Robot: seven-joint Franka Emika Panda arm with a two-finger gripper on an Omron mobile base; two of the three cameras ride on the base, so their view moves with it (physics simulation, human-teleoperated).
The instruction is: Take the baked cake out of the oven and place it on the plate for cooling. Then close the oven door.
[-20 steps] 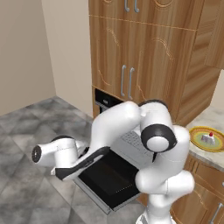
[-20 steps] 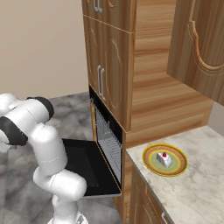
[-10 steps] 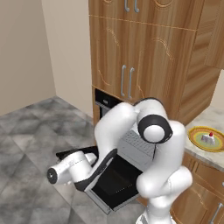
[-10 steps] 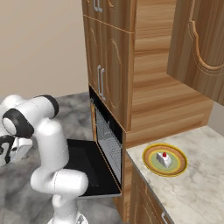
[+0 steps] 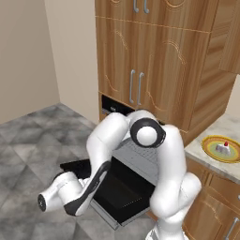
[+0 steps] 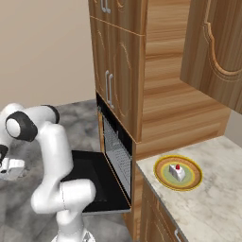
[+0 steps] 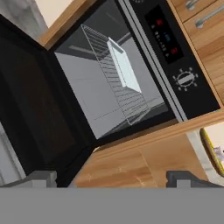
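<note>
White cake point(image 6: 177, 172) sits on plate point(image 6: 178, 173); oven point(image 7: 118, 83) holds a tray point(image 7: 124, 65); claw point(image 7: 111, 178) spread.

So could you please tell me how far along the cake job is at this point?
Done: the baked cake already sits on the plate on the counter. In hand: the arm has swung low in front of the oven, and the tool holds nothing. Left: the oven door hangs fully open and needs closing.

Even, bright rendered light; soft faint shadows; no glare; slightly coarse, soft-edged resolution; no distortion.
</note>
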